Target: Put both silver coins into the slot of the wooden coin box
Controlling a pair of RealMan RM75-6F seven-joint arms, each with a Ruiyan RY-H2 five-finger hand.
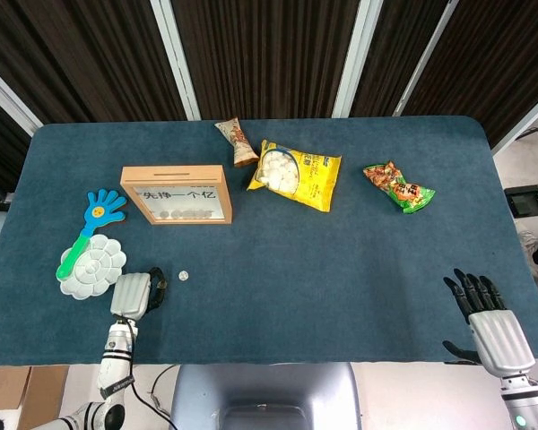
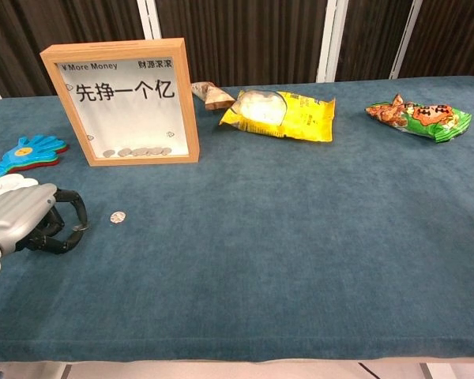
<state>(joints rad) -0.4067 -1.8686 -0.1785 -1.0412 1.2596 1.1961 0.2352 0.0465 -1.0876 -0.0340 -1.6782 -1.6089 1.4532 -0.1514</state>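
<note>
The wooden coin box (image 1: 177, 193) (image 2: 126, 103) stands upright at the back left, its slot (image 1: 177, 170) on the top edge and several coins behind its window. One silver coin (image 1: 184, 276) (image 2: 118, 215) lies flat on the blue cloth, just right of my left hand (image 1: 136, 294) (image 2: 31, 221). That hand rests low at the near left with its fingers curled in against the thumb, pinching the other silver coin, which is all but hidden. My right hand (image 1: 484, 309) hovers at the near right edge with spread fingers and holds nothing.
A white flower-shaped tray (image 1: 91, 265) and a blue hand clapper (image 1: 94, 219) lie left of my left hand. A yellow snack bag (image 1: 296, 175), a small brown packet (image 1: 237, 141) and a green-orange packet (image 1: 399, 186) sit along the back.
</note>
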